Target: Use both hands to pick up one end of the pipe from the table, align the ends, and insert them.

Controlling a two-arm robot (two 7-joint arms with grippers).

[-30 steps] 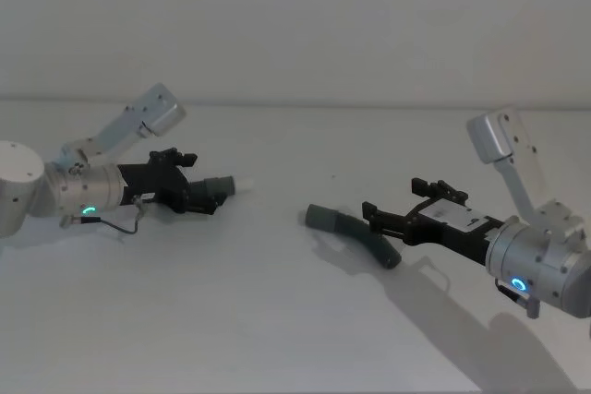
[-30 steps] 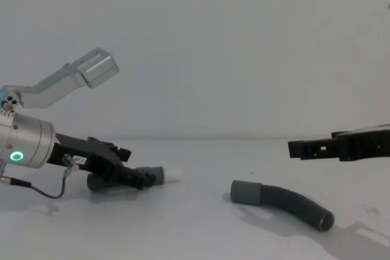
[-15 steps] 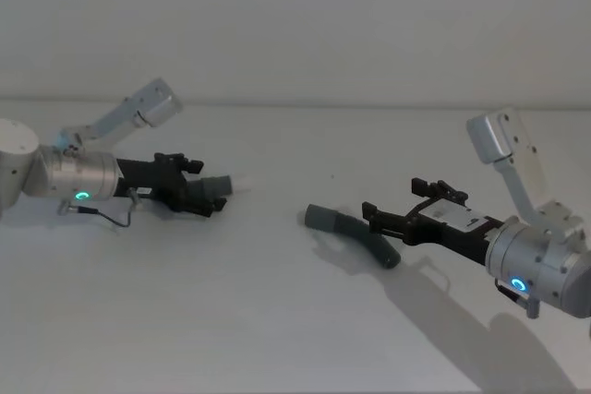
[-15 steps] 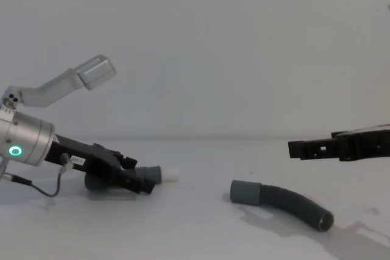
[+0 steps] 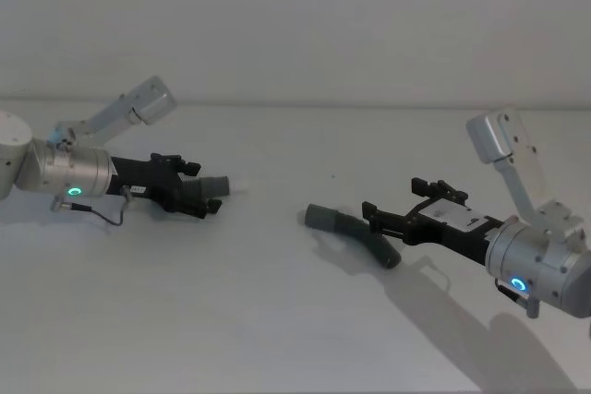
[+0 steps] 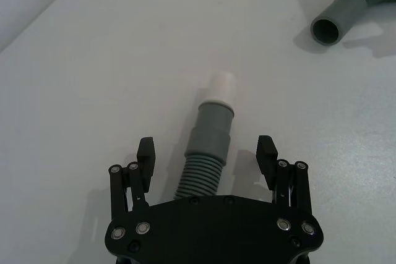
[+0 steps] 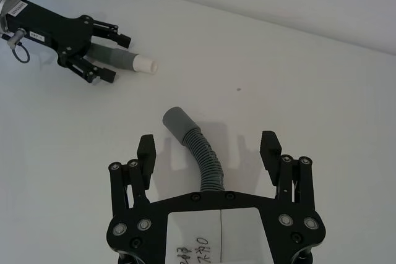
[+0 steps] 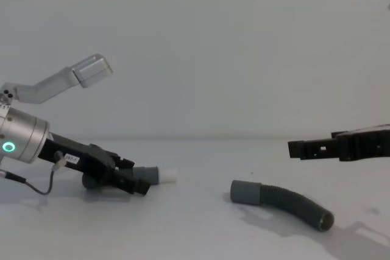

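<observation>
White label (image 7: 219,230) on right tool (image 7: 208,143), handwritten marks dark but partly cut off, no other legible text

The bench (image 5: 277,320) is one plain, matte, off-white surface running the full width of the room in front of me. At its far edge it meets a bare, pale grey wall (image 5: 295,25) along a straight, faintly darker seam (image 5: 369,103). The wall is blank and evenly lit. The light is soft and flat, leaving blurred grey shadows (image 5: 443,320) on the near right of the bench. A tiny dark speck (image 5: 333,173) sits near its middle.
</observation>
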